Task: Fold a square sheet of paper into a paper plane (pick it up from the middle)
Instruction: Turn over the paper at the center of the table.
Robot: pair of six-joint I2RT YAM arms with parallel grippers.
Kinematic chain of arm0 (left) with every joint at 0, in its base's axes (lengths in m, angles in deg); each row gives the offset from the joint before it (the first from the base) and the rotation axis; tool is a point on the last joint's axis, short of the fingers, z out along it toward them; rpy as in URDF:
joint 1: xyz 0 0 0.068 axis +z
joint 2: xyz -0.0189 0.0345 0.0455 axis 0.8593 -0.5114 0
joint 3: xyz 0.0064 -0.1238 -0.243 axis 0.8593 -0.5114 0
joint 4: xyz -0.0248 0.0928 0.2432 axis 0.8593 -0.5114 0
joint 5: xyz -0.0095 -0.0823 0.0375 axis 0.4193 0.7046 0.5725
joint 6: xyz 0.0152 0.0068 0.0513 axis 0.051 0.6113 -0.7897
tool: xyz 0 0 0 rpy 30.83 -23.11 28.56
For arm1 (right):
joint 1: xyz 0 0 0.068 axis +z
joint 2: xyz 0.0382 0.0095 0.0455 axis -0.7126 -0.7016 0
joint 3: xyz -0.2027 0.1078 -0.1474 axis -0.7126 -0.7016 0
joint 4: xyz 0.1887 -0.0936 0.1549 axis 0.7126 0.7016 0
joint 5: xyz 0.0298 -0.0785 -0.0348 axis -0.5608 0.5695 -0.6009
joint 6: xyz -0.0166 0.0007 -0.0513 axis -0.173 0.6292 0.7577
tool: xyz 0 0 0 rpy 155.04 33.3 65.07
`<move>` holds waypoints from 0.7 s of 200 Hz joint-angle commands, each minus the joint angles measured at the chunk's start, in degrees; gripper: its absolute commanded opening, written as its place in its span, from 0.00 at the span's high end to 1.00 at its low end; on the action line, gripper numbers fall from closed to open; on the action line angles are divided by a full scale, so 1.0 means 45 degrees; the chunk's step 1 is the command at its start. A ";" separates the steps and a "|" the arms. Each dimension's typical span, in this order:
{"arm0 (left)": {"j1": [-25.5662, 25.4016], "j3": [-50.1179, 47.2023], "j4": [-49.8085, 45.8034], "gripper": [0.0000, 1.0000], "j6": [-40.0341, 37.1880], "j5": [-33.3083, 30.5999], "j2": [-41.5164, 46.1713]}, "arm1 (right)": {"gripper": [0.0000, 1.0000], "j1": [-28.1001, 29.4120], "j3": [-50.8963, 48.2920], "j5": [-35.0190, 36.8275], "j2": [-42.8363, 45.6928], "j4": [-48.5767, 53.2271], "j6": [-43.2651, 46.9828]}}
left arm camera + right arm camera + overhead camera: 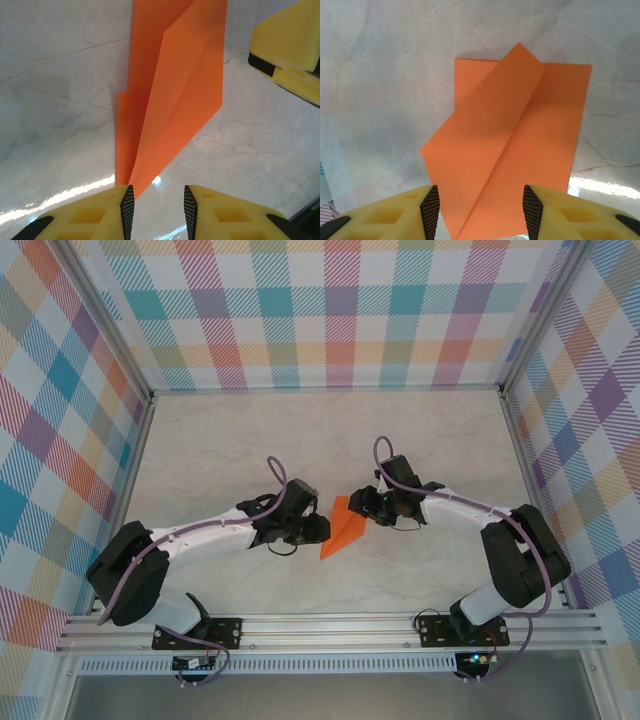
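The square sheet of paper, bright orange, lies folded into the paper plane flat on the table between both arms. It is a narrow dart with a centre crease. My left gripper is at its pointed near-left tip. In the left wrist view the paper plane tapers down to my left gripper, which is open, the tip beside its left finger. My right gripper is at the plane's wide far-right end. In the right wrist view my right gripper stands open over the paper plane, gripping nothing.
The table is pale marble-patterned, with checked walls on three sides and an aluminium rail along the near edge. One yellow finger of the right gripper shows at the top right of the left wrist view.
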 commanded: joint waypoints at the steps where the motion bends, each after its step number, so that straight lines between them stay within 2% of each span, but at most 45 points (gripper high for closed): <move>1: 0.0106 -0.0278 0.1442 0.62 0.0759 -0.0111 -0.0631 | 0.51 -0.0035 -0.0086 -0.0814 -0.0536 -0.1089 -0.0296; 80: 0.0405 -0.0228 0.1967 0.60 0.1117 -0.0473 -0.1872 | 0.55 -0.0033 0.0234 -0.1401 -0.1762 -0.1657 -0.0260; 140: 0.0501 -0.0221 0.1861 0.73 0.1203 -0.0442 -0.2498 | 0.58 -0.0036 0.0374 -0.2069 -0.2251 -0.2140 -0.0254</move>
